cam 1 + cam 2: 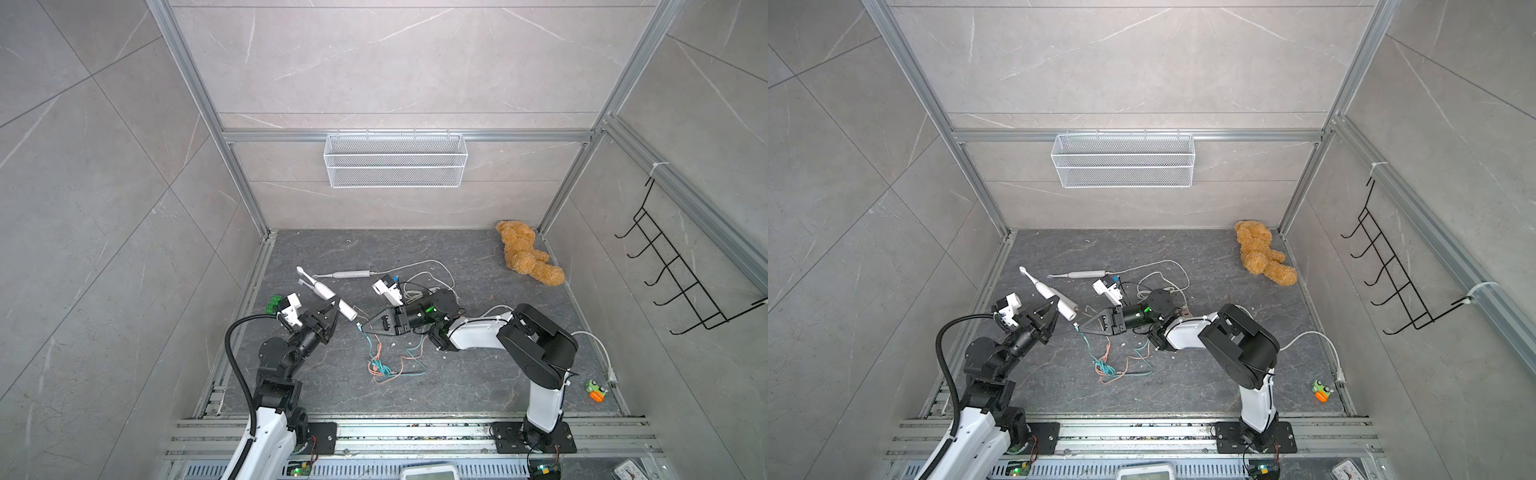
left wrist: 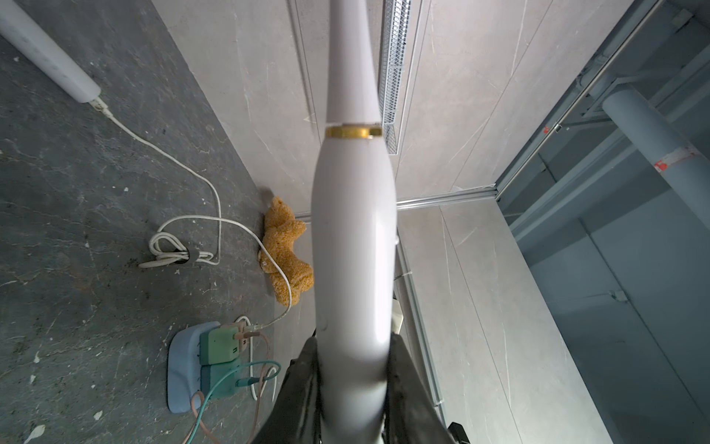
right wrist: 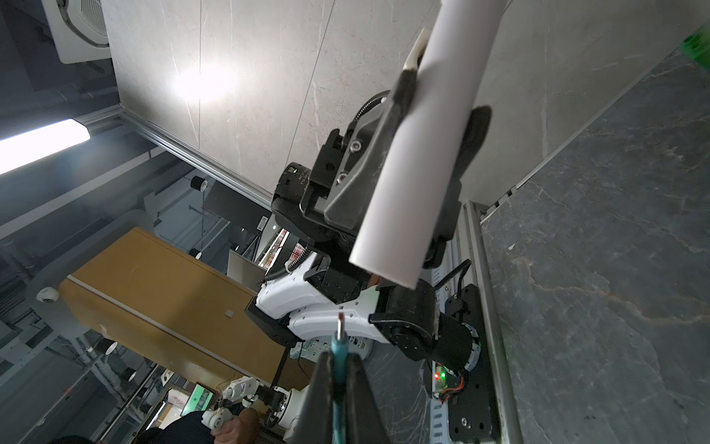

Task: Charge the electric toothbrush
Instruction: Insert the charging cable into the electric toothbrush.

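1. The left gripper (image 1: 336,309) is clamped around the handle of the white toothbrush (image 1: 326,294), holding it tilted above the floor, well apart from the teddy bear (image 1: 528,255).
2. The right gripper (image 1: 363,328) is pinched tight on the plug end of a teal cable (image 3: 340,346), between the teddy bear and the toothbrush, with the plug near the handle's flat end but not touching it.

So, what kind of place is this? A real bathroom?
Probably a mock bathroom built for robot tests, not a real home. Tile-look walls sit in a bare metal frame, a wire basket and a hook rack hang from it, and the left arm and right arm stand on a rail.
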